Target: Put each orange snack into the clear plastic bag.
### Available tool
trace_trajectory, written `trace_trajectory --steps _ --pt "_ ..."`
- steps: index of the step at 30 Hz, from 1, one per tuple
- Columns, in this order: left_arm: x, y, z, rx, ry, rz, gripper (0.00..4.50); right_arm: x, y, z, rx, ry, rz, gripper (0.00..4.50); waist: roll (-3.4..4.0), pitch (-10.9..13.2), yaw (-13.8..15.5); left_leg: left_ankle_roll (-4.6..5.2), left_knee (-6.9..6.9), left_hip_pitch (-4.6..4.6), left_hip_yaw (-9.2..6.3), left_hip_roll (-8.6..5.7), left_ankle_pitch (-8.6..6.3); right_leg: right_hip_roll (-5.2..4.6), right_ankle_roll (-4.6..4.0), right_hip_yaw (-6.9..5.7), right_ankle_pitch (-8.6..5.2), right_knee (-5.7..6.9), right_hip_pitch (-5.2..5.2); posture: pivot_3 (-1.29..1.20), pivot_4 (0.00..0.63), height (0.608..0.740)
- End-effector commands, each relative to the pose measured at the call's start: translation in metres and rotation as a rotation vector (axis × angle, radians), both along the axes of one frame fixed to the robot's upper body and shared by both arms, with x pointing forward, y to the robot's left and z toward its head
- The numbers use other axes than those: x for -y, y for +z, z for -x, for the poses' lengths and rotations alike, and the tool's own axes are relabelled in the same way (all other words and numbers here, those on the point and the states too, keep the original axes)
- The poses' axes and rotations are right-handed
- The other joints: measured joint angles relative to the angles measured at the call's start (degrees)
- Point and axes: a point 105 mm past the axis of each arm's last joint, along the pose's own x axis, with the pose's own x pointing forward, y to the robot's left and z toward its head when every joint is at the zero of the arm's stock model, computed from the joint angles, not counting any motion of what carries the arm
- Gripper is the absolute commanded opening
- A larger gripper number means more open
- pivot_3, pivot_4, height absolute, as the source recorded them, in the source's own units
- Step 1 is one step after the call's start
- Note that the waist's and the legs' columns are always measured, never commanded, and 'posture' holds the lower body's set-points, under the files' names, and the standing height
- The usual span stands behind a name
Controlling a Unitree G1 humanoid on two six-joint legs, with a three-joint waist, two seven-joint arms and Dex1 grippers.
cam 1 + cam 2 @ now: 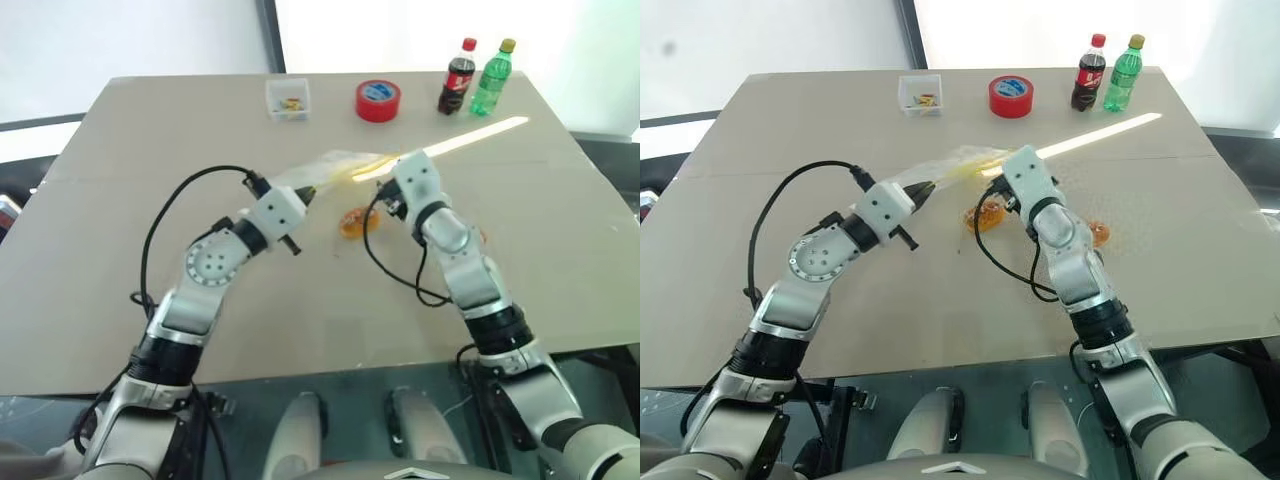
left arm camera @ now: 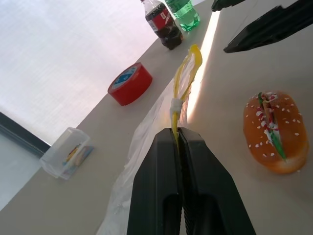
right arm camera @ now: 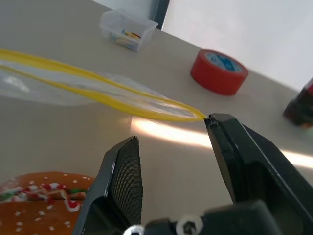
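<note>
Pinching the clear plastic bag (image 2: 146,142), left gripper (image 2: 178,134); right gripper (image 3: 171,147) spread beside it, red tape roll (image 3: 218,71) beyond.

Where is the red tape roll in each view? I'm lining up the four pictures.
Left eye: the red tape roll at the table's far edge, centre.
Right eye: far edge, centre.
Left wrist: left of the bag's yellow zip strip.
Right wrist: upper right.
Shared landmark: the clear square box.

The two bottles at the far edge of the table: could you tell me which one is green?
The green bottle with the yellow cap, farther to the robot's right; beside it, the dark cola bottle has a red cap and label.
</note>
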Motion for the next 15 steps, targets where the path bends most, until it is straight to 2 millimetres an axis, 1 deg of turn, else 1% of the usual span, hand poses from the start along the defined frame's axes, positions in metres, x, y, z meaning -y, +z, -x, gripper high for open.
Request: trace_trajectory --steps 1,2,3,4,9,15 --pt "-0.004 0.019 0.003 0.102 -0.049 -0.016 0.00 -0.004 0.024 0.010 -0.080 0.070 -0.275 1.59 0.00 0.0 0.1 0.00 0.01 0.01 -0.01 0.00 0.00 0.00 0.00 -0.01 0.00 0.03 0.00 0.00 0.150 0.740" --pt "-0.005 0.019 0.003 0.105 -0.052 -0.018 0.00 -0.006 0.025 0.011 -0.107 0.086 -0.309 1.13 0.00 0.0 0.1 0.00 0.02 0.00 -0.02 0.01 0.00 0.01 0.00 -0.02 0.00 0.03 0.00 0.00 0.150 0.740" --pt "-0.005 0.019 0.003 0.109 -0.059 -0.018 0.00 -0.008 0.025 0.011 -0.127 0.097 -0.328 0.53 0.00 0.0 0.2 0.00 0.03 0.01 -0.02 0.00 0.00 0.00 0.00 -0.02 0.00 0.04 0.00 0.00 0.150 0.740" --pt "-0.005 0.019 0.003 0.111 -0.069 -0.016 0.00 -0.010 0.025 0.012 -0.145 0.109 -0.343 0.06 0.00 0.0 0.2 0.00 0.06 0.00 -0.01 0.00 0.00 0.00 0.00 -0.02 0.00 0.03 0.02 0.00 0.150 0.740" --pt "0.002 0.017 0.010 0.121 -0.124 -0.043 0.00 -0.022 0.024 0.013 -0.161 0.155 -0.319 0.06 0.01 0.0 0.1 0.00 0.06 0.00 0.00 -0.01 0.00 -0.01 0.01 -0.02 0.00 0.02 0.02 0.00 0.150 0.740" --pt "0.009 0.015 0.020 0.122 -0.167 -0.048 0.00 -0.026 0.019 0.010 -0.177 0.164 -0.296 0.06 0.01 0.0 0.0 0.00 0.05 0.00 0.00 -0.01 0.00 0.00 0.00 -0.02 0.00 0.02 0.01 0.00 0.150 0.740"
